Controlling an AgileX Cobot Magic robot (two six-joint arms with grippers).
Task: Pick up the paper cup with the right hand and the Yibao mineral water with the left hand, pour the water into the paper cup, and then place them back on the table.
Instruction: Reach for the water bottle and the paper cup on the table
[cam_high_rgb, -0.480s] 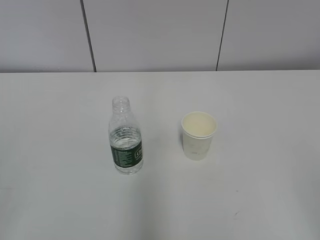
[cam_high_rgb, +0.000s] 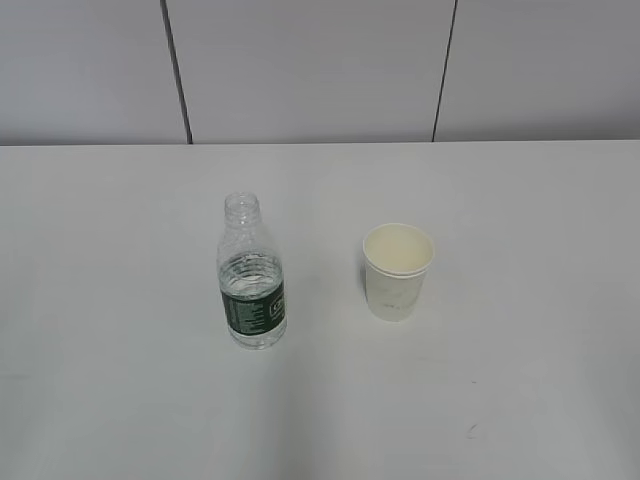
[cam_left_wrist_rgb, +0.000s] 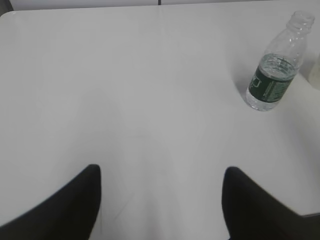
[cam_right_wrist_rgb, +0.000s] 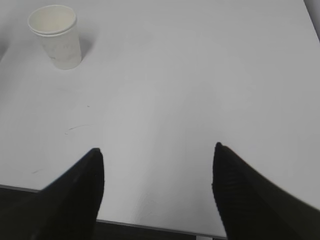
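The Yibao mineral water bottle (cam_high_rgb: 252, 275) stands upright on the white table (cam_high_rgb: 120, 250), uncapped, with a dark green label. The paper cup (cam_high_rgb: 397, 270) stands upright to its right, cream inside. Neither arm shows in the exterior view. In the left wrist view my left gripper (cam_left_wrist_rgb: 161, 172) is open and empty over bare table, with the bottle (cam_left_wrist_rgb: 277, 67) far off at the upper right. In the right wrist view my right gripper (cam_right_wrist_rgb: 158, 152) is open and empty near the table's front edge, with the cup (cam_right_wrist_rgb: 56, 36) far off at the upper left.
A grey panelled wall (cam_high_rgb: 320, 70) stands behind the table's far edge. A small dark mark (cam_high_rgb: 470, 431) lies on the tabletop at the front right. The table's front edge (cam_right_wrist_rgb: 150, 225) shows under the right gripper.
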